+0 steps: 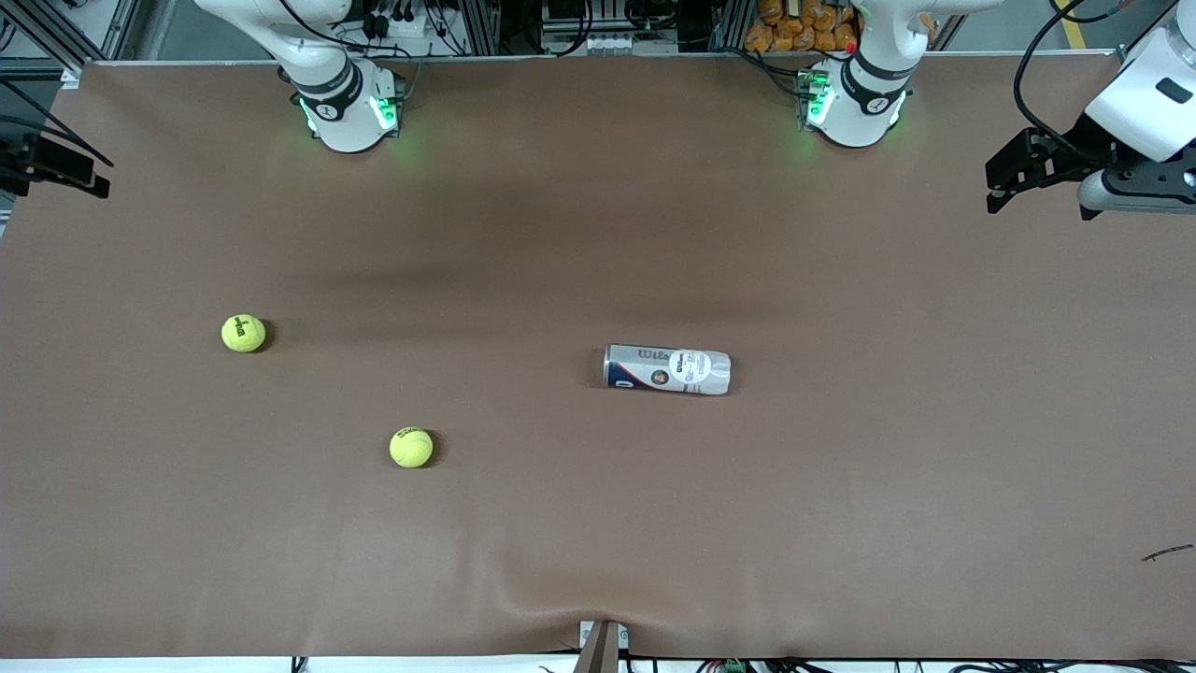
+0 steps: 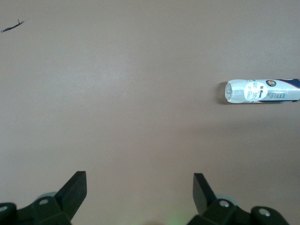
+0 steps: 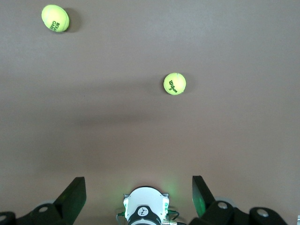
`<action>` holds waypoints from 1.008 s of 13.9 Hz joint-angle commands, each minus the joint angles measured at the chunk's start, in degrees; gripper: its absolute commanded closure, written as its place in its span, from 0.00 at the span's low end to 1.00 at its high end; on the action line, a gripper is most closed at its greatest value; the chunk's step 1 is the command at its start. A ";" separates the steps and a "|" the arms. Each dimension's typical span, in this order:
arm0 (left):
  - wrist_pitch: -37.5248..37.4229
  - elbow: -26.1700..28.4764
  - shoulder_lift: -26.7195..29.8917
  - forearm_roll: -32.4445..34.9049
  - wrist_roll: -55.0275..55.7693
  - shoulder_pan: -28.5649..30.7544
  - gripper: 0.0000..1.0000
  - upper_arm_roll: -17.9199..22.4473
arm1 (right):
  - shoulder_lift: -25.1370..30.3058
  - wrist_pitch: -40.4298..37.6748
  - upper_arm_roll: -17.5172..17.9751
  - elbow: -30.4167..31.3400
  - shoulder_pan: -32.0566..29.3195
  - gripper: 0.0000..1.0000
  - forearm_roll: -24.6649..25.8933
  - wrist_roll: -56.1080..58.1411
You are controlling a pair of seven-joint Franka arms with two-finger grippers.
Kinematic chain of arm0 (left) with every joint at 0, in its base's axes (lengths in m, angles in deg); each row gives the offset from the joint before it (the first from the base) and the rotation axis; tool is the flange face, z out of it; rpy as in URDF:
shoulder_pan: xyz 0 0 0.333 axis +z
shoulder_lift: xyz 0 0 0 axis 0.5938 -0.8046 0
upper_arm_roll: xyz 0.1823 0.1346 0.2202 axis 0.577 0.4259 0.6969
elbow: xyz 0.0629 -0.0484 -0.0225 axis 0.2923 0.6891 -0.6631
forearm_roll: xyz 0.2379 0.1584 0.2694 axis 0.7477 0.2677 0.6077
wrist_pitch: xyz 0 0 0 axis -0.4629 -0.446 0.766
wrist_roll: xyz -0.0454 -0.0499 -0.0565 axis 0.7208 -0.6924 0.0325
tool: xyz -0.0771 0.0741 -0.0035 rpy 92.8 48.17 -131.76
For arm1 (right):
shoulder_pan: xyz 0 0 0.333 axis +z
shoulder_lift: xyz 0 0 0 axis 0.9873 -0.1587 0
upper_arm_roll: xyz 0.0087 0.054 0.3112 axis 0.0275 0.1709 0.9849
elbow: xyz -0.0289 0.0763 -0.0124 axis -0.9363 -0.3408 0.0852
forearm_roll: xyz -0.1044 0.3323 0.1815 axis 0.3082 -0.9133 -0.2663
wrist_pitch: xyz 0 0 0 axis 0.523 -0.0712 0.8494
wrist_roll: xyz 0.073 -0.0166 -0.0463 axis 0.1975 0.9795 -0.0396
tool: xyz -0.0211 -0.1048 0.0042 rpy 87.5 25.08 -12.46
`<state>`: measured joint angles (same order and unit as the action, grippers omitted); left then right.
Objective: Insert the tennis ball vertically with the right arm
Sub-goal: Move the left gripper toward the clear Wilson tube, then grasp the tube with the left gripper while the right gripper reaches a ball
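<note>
Bench [image 1: 598, 234]: brown surface, carrying three loose items that I can count from my station.

Item one, tennis ball can [image 1: 666, 369]: clear tube with a printed label, lying on its side near the middle of the bench, toward the left arm's end. One end looks open in the left wrist view [image 2: 261, 91], though I cannot be sure of that from here.

Item two, first tennis ball [image 1: 244, 333]: yellow, resting on the bench toward the right arm's end, well apart from the can. It also shows in the right wrist view [image 3: 175, 83].

Item three, second tennis ball [image 1: 411, 448]: yellow, nearer to the front camera than the first ball and between it and the can along the bench; seen again in the right wrist view [image 3: 55, 18]. Neither ball touches anything but the bench.

Left gripper [image 1: 1037, 173]: raised over the left arm's end of the bench, fingers spread wide and holding nothing; its wrist view [image 2: 139, 187] shows bare bench between the fingers.

Right gripper [image 1: 51, 168]: up over the edge of the bench at the right arm's end, fingers likewise spread and holding nothing, per its wrist view [image 3: 138, 187].

Small dark scrap [image 1: 1166, 553]: lying on the bench near the corner at the left arm's end, close to the front camera.
</note>
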<state>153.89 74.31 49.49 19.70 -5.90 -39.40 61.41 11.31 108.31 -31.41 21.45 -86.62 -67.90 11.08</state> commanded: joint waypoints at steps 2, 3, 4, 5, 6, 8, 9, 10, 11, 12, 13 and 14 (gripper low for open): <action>-1.17 -1.09 -2.17 0.94 -0.92 -0.89 0.00 -0.83 | 0.15 0.73 0.85 1.25 -1.19 0.00 0.25 -0.44; -1.17 -1.17 -3.30 0.94 -0.92 -1.76 0.00 -1.61 | 0.15 1.17 0.85 1.60 -1.28 0.00 0.25 -0.44; -1.08 -1.35 -4.53 1.03 -0.93 -2.82 0.00 -2.40 | 0.15 1.17 0.85 1.69 -1.28 0.00 0.25 -0.44; -1.00 -1.70 -5.94 1.11 -0.93 -3.87 0.00 -3.11 | 0.15 1.26 0.85 1.95 -1.28 0.00 0.25 -0.44; -0.82 -1.96 -7.52 1.11 -0.84 -5.19 0.00 -3.72 | 0.15 1.43 0.85 2.04 -1.28 0.00 0.25 -0.44; -0.56 -2.05 -10.68 0.85 -0.75 -8.61 0.00 -3.73 | -0.02 2.13 0.85 2.57 -1.28 0.00 0.25 -0.44; -0.38 -2.14 -12.35 0.85 -0.75 -10.98 0.00 -3.73 | -0.20 2.66 0.85 3.09 -1.37 0.00 0.25 -0.44; 0.23 -2.49 -14.02 0.94 -0.75 -13.35 0.00 -3.73 | -0.72 3.27 0.85 3.19 -1.37 0.00 0.25 -0.36; 1.19 -3.19 -16.13 1.11 -0.75 -15.90 0.00 -3.73 | -0.90 3.80 0.85 3.19 -1.63 0.00 0.25 -0.18; 1.72 -4.07 -17.89 2.59 -0.84 -18.01 0.00 -3.73 | -1.43 4.59 0.76 3.19 -1.63 0.00 0.25 -0.01; 1.90 -5.03 -19.82 4.87 -1.10 -20.03 0.00 -3.90 | -2.13 4.77 0.76 3.10 -1.81 0.00 0.25 -0.01; 2.08 -6.43 -22.10 6.55 -1.97 -22.66 0.00 -3.99 | -2.83 4.95 0.76 2.84 -2.42 0.00 0.07 0.08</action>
<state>156.61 72.59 31.88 22.79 -6.31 -58.20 57.20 9.50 112.61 -31.51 24.34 -87.03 -67.89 11.08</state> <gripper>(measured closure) 0.000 0.000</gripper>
